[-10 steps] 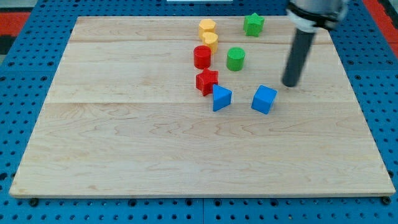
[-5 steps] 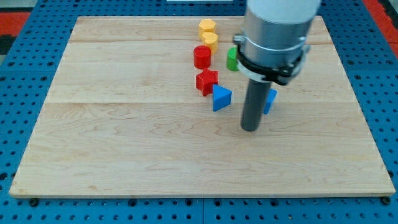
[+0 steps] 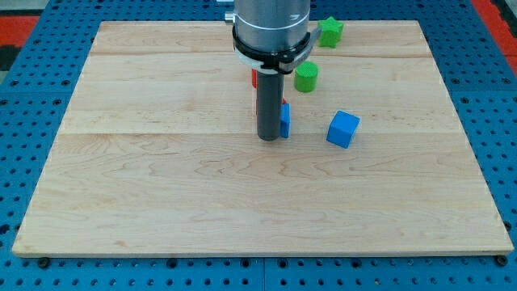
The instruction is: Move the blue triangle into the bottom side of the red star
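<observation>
In the camera view, my tip (image 3: 269, 137) had swept leftward from the blue cube (image 3: 343, 128) to the blue triangle (image 3: 284, 119), now touching its lower left, the red star (image 3: 255, 106) mostly hidden; no hand existed

Pale wooden board (image 3: 161, 186) carries blue cube (image 3: 342, 128); green cylinder (image 3: 306, 77); green star (image 3: 329, 31); blue triangle (image 3: 284, 120), mostly hidden.

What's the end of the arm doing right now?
No claw: my tip holds nothing, resting on the board against the blue triangle, on its left in the view.
</observation>
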Tool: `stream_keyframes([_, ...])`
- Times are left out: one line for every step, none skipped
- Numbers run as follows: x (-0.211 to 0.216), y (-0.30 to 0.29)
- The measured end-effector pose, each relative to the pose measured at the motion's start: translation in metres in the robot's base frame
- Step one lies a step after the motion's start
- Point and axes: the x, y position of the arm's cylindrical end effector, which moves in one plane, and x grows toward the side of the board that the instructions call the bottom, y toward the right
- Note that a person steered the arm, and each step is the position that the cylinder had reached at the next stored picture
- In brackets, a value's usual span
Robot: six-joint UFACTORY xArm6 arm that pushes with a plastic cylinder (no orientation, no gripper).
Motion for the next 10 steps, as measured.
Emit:
stream_keyframes([-0.015,0.0])
stream_keyframes([-0.009,0.0])
stream_keyframes([0.016,0.0])
stream_keyframes([0.022,0.025])
stream_keyframes([0.019,0.04])
stream_keyframes([0.016,0.062])
stream_keyframes([0.002,0.072])
stream_keyframes([-0.013,0.06])
stream_keyframes([-0.013,0.036])
stream_keyframes([-0.013,0.015])
